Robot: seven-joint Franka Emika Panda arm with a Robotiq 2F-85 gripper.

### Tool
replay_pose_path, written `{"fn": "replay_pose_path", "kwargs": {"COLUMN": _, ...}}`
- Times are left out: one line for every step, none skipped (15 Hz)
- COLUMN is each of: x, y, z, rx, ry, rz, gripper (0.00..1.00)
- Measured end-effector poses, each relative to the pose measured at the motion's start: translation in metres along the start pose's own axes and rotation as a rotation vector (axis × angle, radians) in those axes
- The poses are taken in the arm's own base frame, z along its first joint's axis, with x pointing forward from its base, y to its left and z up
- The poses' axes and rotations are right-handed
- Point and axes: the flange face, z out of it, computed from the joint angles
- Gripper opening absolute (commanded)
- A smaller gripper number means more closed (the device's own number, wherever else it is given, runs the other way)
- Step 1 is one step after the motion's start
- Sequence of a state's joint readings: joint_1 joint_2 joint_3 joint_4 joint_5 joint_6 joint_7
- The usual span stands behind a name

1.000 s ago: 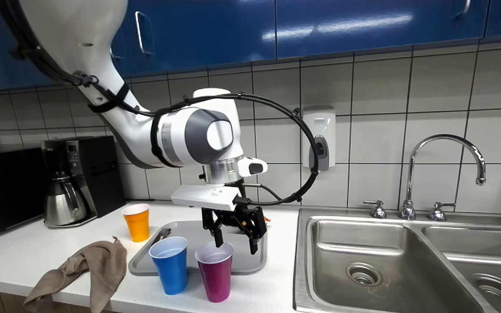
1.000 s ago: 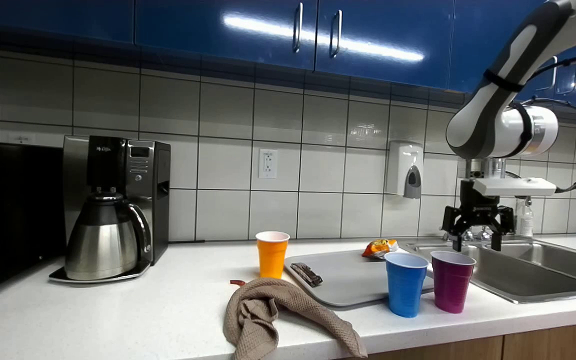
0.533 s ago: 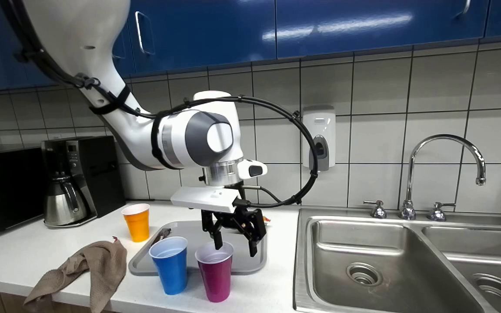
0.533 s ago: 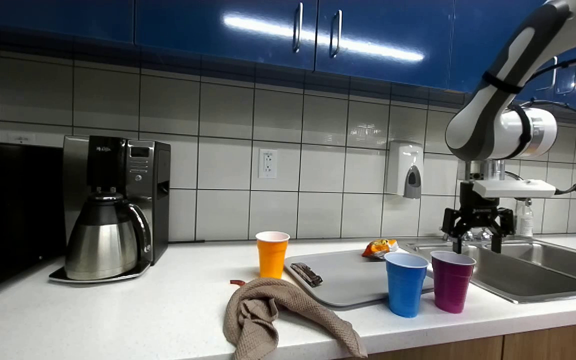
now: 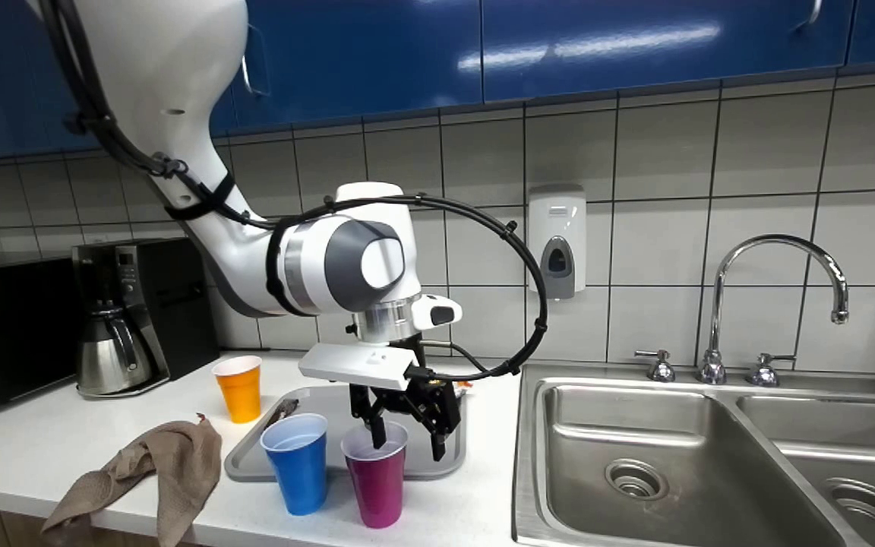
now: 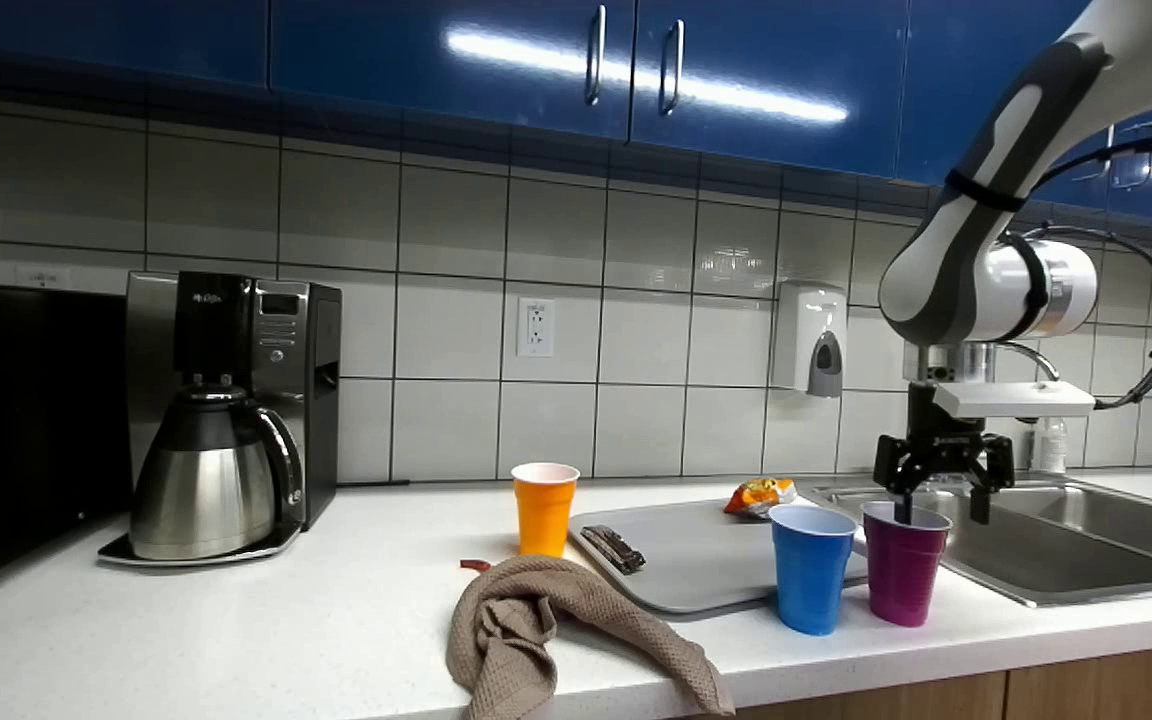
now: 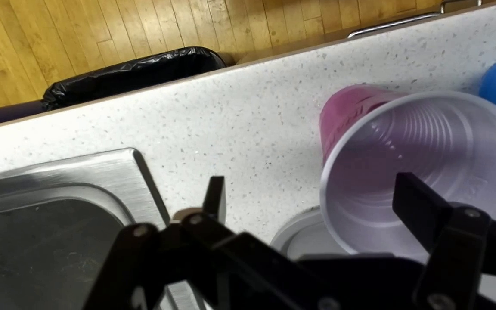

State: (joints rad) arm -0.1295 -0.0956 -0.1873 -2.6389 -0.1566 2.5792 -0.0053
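Note:
My gripper [image 5: 409, 447] is open, pointing down at the mouth of an upright magenta cup [image 5: 378, 490]. In the wrist view, one finger of the gripper [image 7: 311, 187] overlaps the inside of the magenta cup [image 7: 351, 107], and the other is outside it, over the counter on the sink side. In an exterior view, one finger of the gripper [image 6: 941, 515] appears just within the rim of the magenta cup [image 6: 904, 570]. Contact cannot be told. A blue cup [image 6: 811, 585] stands beside the magenta cup.
A grey tray [image 6: 701, 560] lies behind the cups, bearing a dark wrapper [image 6: 613, 549] and an orange packet [image 6: 761, 495]. An orange cup [image 5: 240, 391], brown cloth [image 5: 160, 463] and coffee maker [image 6: 226, 430] stand or lie to one side. A steel sink [image 5: 597, 524] and faucet [image 5: 718, 304] are opposite.
The arm and gripper have moved down, mostly in the last half second, bringing one finger to the magenta cup's mouth. The cups have not moved. The fingers have stayed open.

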Motion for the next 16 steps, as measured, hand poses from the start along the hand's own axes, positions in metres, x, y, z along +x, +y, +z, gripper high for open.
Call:
{"fn": "replay_pose_path", "kwargs": {"x": 0.001, "y": -0.002, "z": 0.003, "rx": -0.001, "ry": 0.005, "rz": -0.004, "gripper": 1.0}}
{"fn": "replay_pose_path", "kwargs": {"x": 0.002, "y": -0.004, "z": 0.007, "rx": -0.002, "ry": 0.009, "rz": -0.009, "gripper": 1.0}}
{"fn": "replay_pose_path", "kwargs": {"x": 0.003, "y": -0.006, "z": 0.012, "rx": -0.002, "ry": 0.011, "rz": -0.014, "gripper": 1.0}}
{"fn": "replay_pose_path", "kwargs": {"x": 0.004, "y": -0.008, "z": 0.016, "rx": -0.003, "ry": 0.012, "rz": -0.019, "gripper": 1.0}}
{"fn": "replay_pose_path", "kwargs": {"x": 0.004, "y": -0.01, "z": 0.02, "rx": -0.003, "ry": 0.011, "rz": -0.023, "gripper": 1.0}}
{"fn": "replay_pose_path", "kwargs": {"x": 0.004, "y": -0.011, "z": 0.023, "rx": -0.004, "ry": 0.011, "rz": -0.027, "gripper": 1.0}}
{"fn": "replay_pose_path", "kwargs": {"x": 0.004, "y": -0.012, "z": 0.026, "rx": -0.004, "ry": 0.01, "rz": -0.03, "gripper": 1.0}}
{"fn": "replay_pose_path", "kwargs": {"x": 0.004, "y": -0.013, "z": 0.028, "rx": -0.004, "ry": 0.008, "rz": -0.032, "gripper": 1.0}}
{"fn": "replay_pose_path", "kwargs": {"x": 0.004, "y": -0.014, "z": 0.03, "rx": -0.004, "ry": 0.005, "rz": -0.033, "gripper": 1.0}}
{"fn": "replay_pose_path", "kwargs": {"x": 0.004, "y": -0.014, "z": 0.031, "rx": -0.004, "ry": 0.002, "rz": -0.034, "gripper": 1.0}}
{"fn": "replay_pose_path", "kwargs": {"x": 0.004, "y": -0.014, "z": 0.031, "rx": -0.004, "ry": 0.001, "rz": -0.034, "gripper": 1.0}}
{"fn": "replay_pose_path", "kwargs": {"x": 0.004, "y": -0.014, "z": 0.031, "rx": -0.004, "ry": 0.001, "rz": -0.035, "gripper": 1.0}}
{"fn": "replay_pose_path", "kwargs": {"x": 0.004, "y": -0.014, "z": 0.031, "rx": -0.004, "ry": 0.002, "rz": -0.035, "gripper": 1.0}}
{"fn": "replay_pose_path", "kwargs": {"x": 0.005, "y": -0.014, "z": 0.031, "rx": -0.005, "ry": 0.003, "rz": -0.035, "gripper": 1.0}}
{"fn": "replay_pose_path", "kwargs": {"x": 0.005, "y": -0.014, "z": 0.03, "rx": -0.005, "ry": 0.004, "rz": -0.035, "gripper": 1.0}}
{"fn": "replay_pose_path", "kwargs": {"x": 0.005, "y": -0.014, "z": 0.03, "rx": -0.005, "ry": 0.004, "rz": -0.035, "gripper": 1.0}}
